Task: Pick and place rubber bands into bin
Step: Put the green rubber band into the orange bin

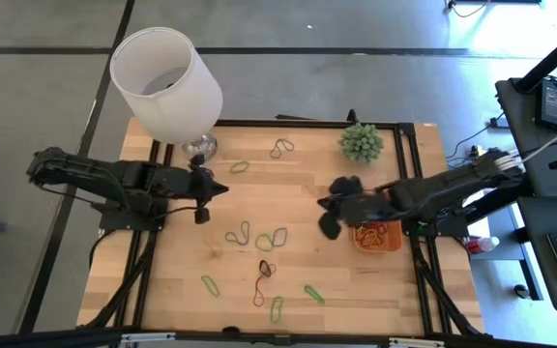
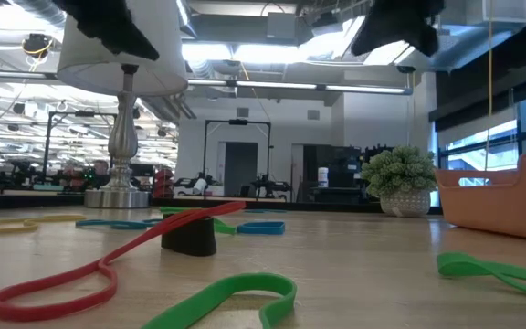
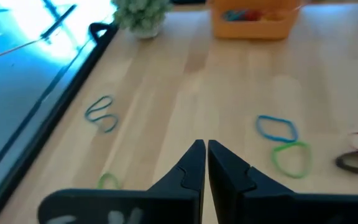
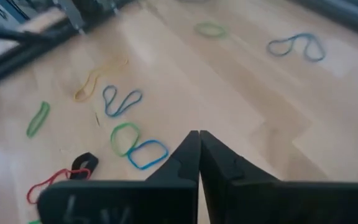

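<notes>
Curling across the pale wooden table (image 2: 363,265) closest to the low camera are lying a thin red rubber band (image 2: 89,267) and a green one (image 2: 231,299); more rubber bands (image 1: 259,253) in blue, green, yellow and dark colours are lying scattered over the boards, all on the side of the small shallow orange plastic bin (image 1: 379,238) that faces my left arm; the bin itself is sitting at the table's edge, just beside the little green potted plant (image 1: 361,142), and it is already holding a few coloured bands; my right gripper (image 1: 329,215) is hovering above the wood just beside the bin, on its band-strewn side, with its two dark fingers (image 4: 185,163) pressed together on nothing; my left gripper (image 1: 217,189) is waiting well apart from the bin, across the scattered bands, near the metal base of the white-shaded table lamp (image 1: 167,79), its fingers (image 3: 188,171) likewise closed and holding nothing.
</notes>
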{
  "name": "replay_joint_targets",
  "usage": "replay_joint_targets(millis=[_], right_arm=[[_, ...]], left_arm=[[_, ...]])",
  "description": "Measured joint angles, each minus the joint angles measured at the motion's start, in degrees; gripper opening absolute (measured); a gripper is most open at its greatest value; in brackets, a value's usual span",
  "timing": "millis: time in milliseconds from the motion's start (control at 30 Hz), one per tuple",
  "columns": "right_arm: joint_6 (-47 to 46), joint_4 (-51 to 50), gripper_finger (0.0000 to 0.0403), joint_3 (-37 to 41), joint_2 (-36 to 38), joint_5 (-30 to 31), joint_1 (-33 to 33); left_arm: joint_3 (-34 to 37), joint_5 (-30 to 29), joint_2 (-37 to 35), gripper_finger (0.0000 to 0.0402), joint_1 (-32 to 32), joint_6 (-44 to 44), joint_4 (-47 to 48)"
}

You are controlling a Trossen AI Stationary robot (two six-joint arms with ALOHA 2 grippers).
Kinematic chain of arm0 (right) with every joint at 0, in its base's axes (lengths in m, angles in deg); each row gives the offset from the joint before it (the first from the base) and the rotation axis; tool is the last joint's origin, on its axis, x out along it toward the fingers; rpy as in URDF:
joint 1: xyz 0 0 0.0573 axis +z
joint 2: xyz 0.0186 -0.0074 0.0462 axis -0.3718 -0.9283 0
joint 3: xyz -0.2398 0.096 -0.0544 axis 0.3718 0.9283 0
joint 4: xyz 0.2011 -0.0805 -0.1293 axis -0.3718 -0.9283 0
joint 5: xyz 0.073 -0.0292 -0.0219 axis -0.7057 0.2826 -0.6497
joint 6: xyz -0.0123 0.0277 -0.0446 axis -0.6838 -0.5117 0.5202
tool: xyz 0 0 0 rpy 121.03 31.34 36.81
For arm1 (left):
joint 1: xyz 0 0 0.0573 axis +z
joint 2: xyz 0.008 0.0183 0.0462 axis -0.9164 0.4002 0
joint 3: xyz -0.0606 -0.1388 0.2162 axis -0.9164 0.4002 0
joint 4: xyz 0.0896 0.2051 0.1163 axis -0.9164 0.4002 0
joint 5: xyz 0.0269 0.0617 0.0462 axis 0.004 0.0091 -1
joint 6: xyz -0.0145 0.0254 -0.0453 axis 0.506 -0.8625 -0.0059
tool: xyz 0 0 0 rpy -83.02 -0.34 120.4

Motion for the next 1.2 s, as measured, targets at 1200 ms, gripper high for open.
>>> replay_joint_targets(millis=[1200], right_arm=[[13.7,-15.0,0.0127,-50.8,-60.3,-28.0,-9.0]], left_arm=[[8.4,18.0,-25.6,0.0002,0.0,1.1,3.0]])
